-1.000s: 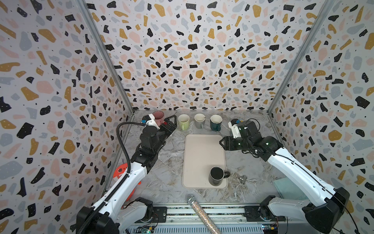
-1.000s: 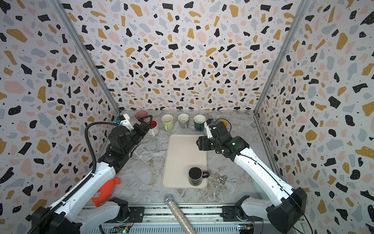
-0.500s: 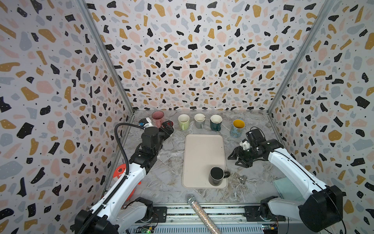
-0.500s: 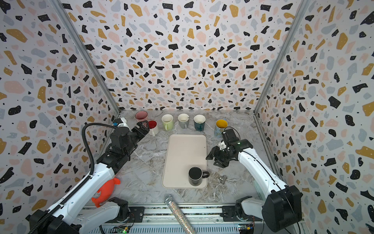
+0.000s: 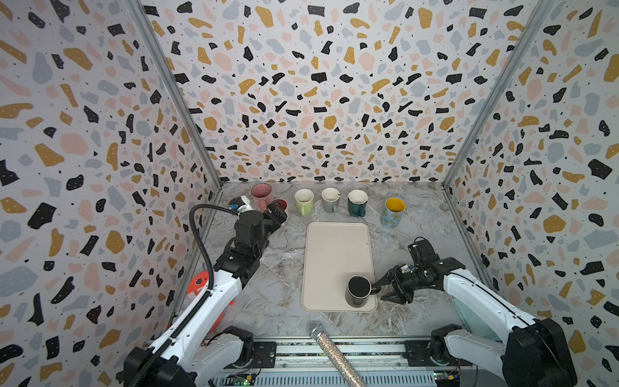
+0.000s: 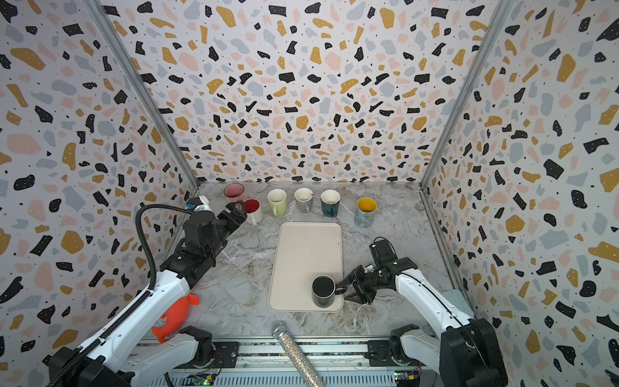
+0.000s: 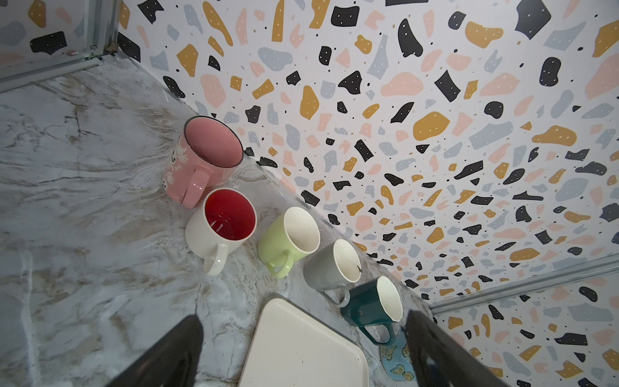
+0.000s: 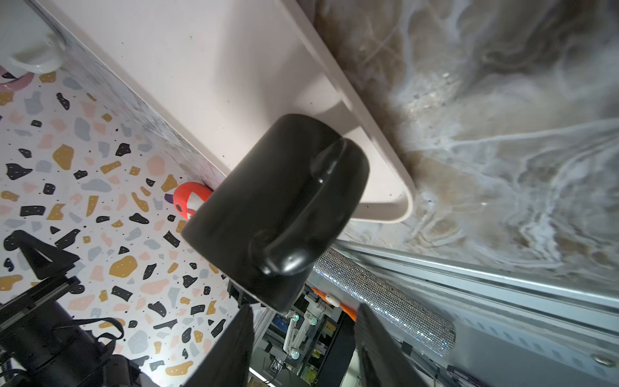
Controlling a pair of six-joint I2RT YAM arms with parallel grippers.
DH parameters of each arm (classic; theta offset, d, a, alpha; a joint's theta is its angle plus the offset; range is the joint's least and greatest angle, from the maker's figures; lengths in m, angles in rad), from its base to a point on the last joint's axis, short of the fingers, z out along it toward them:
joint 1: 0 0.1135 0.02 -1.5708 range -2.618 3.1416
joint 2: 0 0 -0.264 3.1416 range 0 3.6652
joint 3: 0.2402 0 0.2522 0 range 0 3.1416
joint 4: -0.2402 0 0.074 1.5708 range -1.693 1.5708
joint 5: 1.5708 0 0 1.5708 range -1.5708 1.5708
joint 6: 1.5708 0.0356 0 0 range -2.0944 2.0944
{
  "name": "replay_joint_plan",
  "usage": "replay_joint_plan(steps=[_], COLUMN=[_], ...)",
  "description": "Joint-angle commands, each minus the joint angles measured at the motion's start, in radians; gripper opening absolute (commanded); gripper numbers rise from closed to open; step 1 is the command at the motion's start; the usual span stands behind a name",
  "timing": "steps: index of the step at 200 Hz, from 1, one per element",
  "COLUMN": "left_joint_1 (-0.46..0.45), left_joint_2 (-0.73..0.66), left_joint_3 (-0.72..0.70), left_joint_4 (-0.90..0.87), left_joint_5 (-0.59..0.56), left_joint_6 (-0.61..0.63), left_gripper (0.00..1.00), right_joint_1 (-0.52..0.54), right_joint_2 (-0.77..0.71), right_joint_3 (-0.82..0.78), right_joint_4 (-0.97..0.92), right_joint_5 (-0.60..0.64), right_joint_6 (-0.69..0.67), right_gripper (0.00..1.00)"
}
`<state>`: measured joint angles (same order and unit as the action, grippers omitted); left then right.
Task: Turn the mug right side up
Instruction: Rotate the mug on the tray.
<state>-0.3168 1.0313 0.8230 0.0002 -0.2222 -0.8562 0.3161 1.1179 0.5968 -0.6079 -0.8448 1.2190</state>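
Observation:
A black mug (image 5: 358,291) (image 6: 323,291) stands on the near right corner of the beige tray (image 5: 335,254) (image 6: 306,254). Its upper face looks like a closed dark disc, and its handle (image 8: 294,231) points right. My right gripper (image 5: 381,292) (image 6: 346,291) (image 8: 301,321) is level with that handle, just right of the tray's edge. It is open, with its fingertips just short of the handle and nothing between them. My left gripper (image 5: 278,214) (image 6: 234,214) (image 7: 304,318) hangs open and empty at the back left, beside the red-lined mug (image 7: 222,224).
Along the back wall stand a pink mug (image 5: 261,194), the red-lined white one, a green mug (image 5: 304,200), a grey mug (image 5: 330,199), a teal mug (image 5: 356,202) and a yellow-lined butterfly mug (image 5: 394,211). An orange toy (image 6: 174,315) and a glittery microphone (image 5: 331,351) lie by the front rail.
My right arm swung from the back row of mugs to the front right, beside the black mug's handle, its jaws narrowing. The yellow-lined mug came into view. The left gripper drew back slightly.

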Motion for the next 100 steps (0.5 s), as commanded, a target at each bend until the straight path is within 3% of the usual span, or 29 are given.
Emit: replay_joint_plan(steps=[1,55,100], left_joint_1=[0.003,0.003,0.002], left_joint_2=[-0.01,-0.017,-0.023], left_joint_3=[-0.009,0.014,0.014], left_joint_4=[0.013,-0.015,-0.019], left_joint_5=[-0.017,-0.032,-0.037], left_joint_6=[0.006,0.026,0.034], left_gripper=[0.95,0.95,0.95], right_joint_1=[-0.003,-0.008,-0.033], right_joint_2=[-0.011,0.03,0.091], right_joint_3=[-0.059,-0.122,-0.059], right_joint_4=[0.139,0.384,0.366], right_joint_5=[-0.039,0.0,0.026], right_joint_6=[0.112,0.222,0.153], right_gripper=[0.5,0.43,0.42])
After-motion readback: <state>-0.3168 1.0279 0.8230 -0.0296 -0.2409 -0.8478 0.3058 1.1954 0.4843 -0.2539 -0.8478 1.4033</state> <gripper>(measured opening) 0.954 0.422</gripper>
